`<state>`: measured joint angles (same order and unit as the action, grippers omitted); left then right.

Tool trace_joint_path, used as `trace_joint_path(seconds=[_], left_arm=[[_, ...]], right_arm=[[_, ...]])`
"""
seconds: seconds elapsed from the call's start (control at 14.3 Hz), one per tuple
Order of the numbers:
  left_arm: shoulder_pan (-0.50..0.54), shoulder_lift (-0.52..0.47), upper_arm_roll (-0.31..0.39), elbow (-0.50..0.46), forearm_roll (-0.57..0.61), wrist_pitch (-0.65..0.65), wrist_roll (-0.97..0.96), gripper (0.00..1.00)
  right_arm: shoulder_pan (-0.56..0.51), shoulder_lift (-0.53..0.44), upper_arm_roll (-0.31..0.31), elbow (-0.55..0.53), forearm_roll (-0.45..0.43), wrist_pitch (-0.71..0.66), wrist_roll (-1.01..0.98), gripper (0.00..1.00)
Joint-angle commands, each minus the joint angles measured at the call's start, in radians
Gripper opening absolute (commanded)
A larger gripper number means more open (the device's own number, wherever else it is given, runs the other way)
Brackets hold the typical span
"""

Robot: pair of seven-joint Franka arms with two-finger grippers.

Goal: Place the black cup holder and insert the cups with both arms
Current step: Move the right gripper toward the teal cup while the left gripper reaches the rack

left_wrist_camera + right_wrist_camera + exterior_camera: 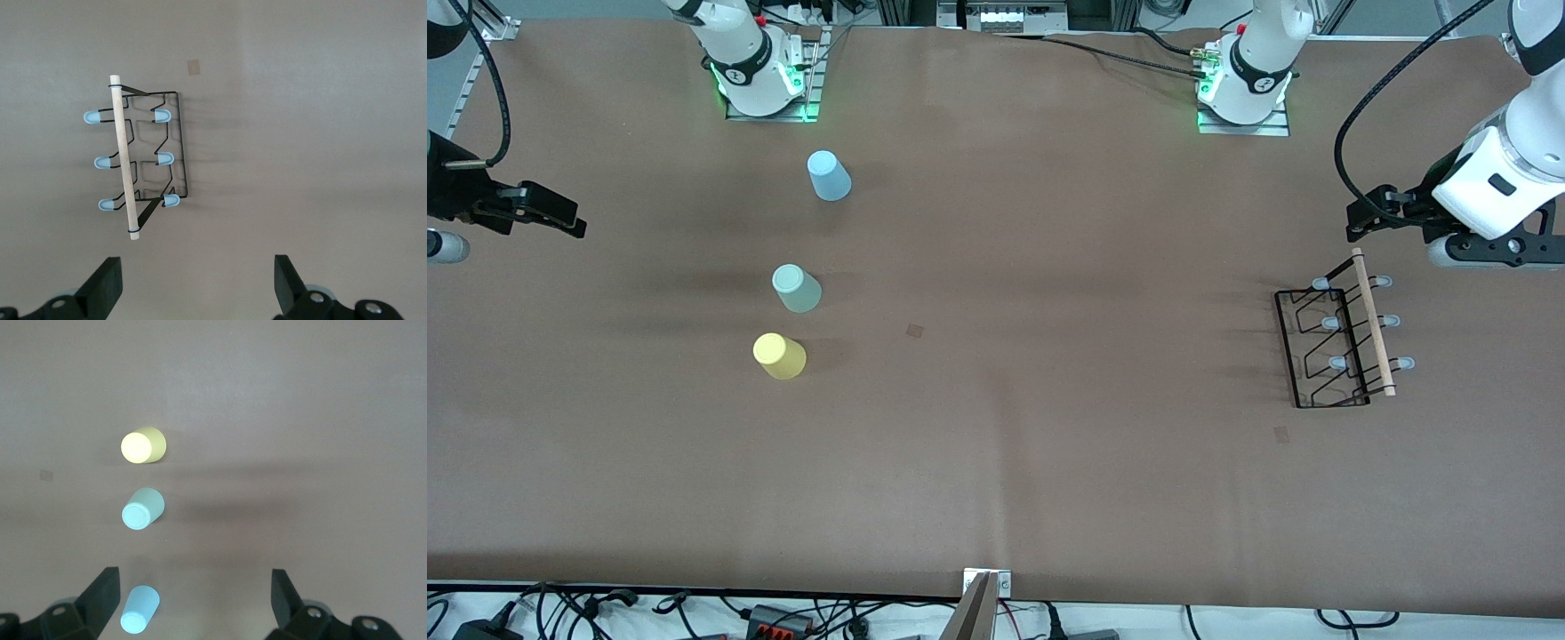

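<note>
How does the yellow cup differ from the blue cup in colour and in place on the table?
The yellow cup is yellow; the blue cup is light blue. The yellow cup stands nearest the front camera, while the blue cup stands farthest from it, closest to the table's back edge. Both are small, tapered, and stand upside down, apart from the rack.

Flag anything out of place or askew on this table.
Nothing stands out. The three cups stand upside down, apart; the black cup holder sits upright, empty. Left gripper and right gripper hover open.
</note>
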<state>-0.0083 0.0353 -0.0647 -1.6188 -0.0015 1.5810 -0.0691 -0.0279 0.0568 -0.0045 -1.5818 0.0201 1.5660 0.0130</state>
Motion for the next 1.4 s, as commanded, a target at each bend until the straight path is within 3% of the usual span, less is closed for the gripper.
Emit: trace_joint_path(seconds=[0.0,0.49,0.84,0.91,1.33], left_arm=[[0.008,0.005,-0.004,0.020,-0.015,-0.009,-0.003,1.00],[0.008,0.005,-0.004,0.020,-0.015,-0.028,-0.003,1.00],[0.036,0.058,0.006,0.034,-0.017,-0.375,0.012,1.00],[0.036,0.069,0.006,0.049,-0.015,-0.418,0.011,1.00],[0.066,0.176,0.009,0.172,-0.005,-0.423,0.080,1.00]], right_arm=[[0.000,-0.014,0.003,-0.009,-0.014,0.019,0.002,1.00],[0.005,0.009,0.001,-0.004,-0.002,0.002,0.001,1.00],[0.026,0.000,0.001,-0.095,-0.006,-0.070,0.001,1.00],[0.034,-0.023,0.003,-0.150,-0.006,-0.034,0.002,1.00],[0.094,-0.115,0.003,-0.593,0.001,0.490,0.025,1.00]])
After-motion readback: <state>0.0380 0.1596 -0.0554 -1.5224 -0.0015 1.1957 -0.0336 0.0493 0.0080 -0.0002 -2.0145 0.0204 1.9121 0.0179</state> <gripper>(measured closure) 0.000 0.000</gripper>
